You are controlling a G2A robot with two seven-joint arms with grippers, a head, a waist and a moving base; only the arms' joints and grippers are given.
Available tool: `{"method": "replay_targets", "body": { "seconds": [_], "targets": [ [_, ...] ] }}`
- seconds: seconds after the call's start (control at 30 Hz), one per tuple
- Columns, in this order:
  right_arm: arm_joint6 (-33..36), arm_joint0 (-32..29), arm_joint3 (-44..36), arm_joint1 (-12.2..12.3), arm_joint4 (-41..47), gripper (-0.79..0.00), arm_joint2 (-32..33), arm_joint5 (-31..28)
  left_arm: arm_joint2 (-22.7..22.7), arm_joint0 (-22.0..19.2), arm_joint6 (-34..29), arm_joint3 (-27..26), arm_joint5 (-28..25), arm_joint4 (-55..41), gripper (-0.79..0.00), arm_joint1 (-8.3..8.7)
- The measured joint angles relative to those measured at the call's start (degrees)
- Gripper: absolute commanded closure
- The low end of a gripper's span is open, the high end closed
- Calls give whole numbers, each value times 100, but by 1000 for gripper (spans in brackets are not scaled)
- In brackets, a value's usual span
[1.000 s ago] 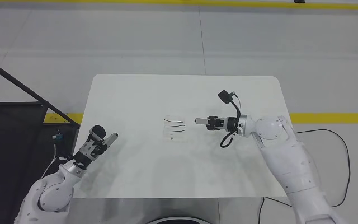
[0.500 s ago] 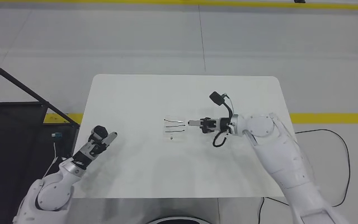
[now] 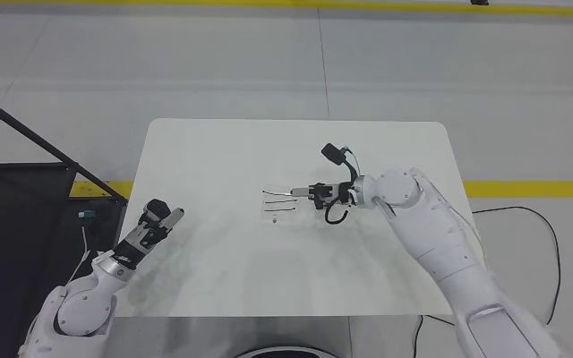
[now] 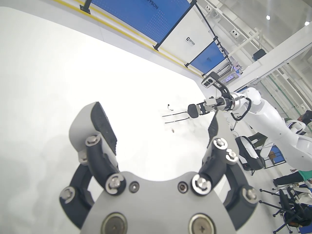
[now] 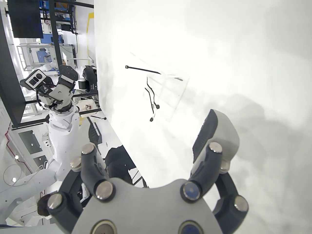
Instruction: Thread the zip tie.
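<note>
The black zip ties (image 3: 279, 192) lie loose near the middle of the white surface (image 3: 224, 259), none of them threaded or held. In the right wrist view a straight tie (image 5: 142, 69) lies with its square head toward the surface's edge. Two curved ties (image 5: 149, 90) lie just beside it, side by side, their heads at the ends farther from the straight tie. The ties rest partly on a clear rectangle (image 5: 179, 93). It lies flat on the surface, and I cannot tell whether it is a sheet or a shallow tray. Some of each strand runs past its outline onto the bare surface. A small dark speck (image 3: 272, 219) sits near the ties, on the side toward the robot.

The right gripper (image 3: 303, 191) hangs well above the surface near the ties, pointing across it toward the end of the strand farther from the robot. It does not touch that strand. Its fingers (image 5: 213, 132) are spread apart with nothing between them.

The left gripper (image 3: 170, 217) is well apart from the ties, near the surface's left edge. Its fingers (image 4: 103, 125) are released wide, holding nothing.
</note>
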Motion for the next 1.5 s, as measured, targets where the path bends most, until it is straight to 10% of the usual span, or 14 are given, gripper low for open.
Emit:
{"method": "replay_targets", "body": {
  "seconds": [0.57, 1.5],
  "targets": [
    [51, 276, 480, -198, -73, -311, -285, -29, 0, 0, 0, 0, 0, 0, -785, 0],
    [197, 568, 1016, -463, -76, -151, -519, -168, 0, 0, 0, 0, 0, 0, -785, 0]
  ]
}}
